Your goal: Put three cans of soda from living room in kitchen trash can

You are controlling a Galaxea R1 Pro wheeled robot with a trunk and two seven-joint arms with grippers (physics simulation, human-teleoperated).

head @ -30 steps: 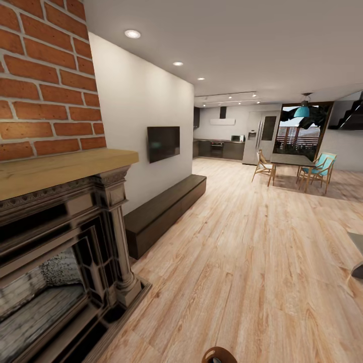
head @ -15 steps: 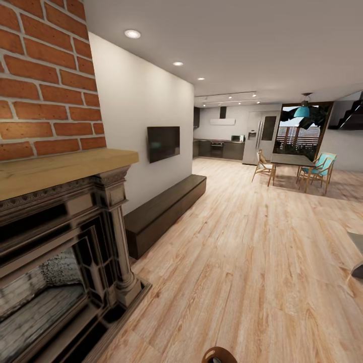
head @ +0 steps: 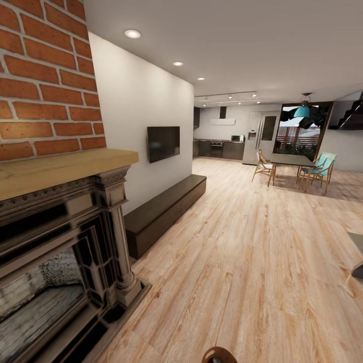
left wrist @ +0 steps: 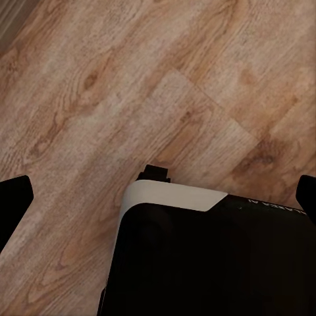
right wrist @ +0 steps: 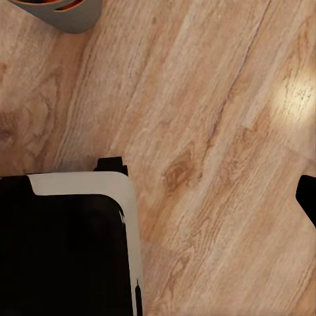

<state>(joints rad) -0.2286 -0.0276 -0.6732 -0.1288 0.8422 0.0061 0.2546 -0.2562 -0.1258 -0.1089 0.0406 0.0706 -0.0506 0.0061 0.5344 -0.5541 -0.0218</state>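
Rough red brick chimney (head: 45, 75) rises at my left over an ornate dark fireplace (head: 60, 252) with a pale wooden mantel. Beside it runs a long low dark wood bench (head: 166, 209) under a flat black TV (head: 163, 143). Grainy light plank floor (head: 242, 252) stretches to the far kitchen (head: 219, 146). A grey container (right wrist: 62, 13) sits on the floor, orange showing inside. Both grippers are open.
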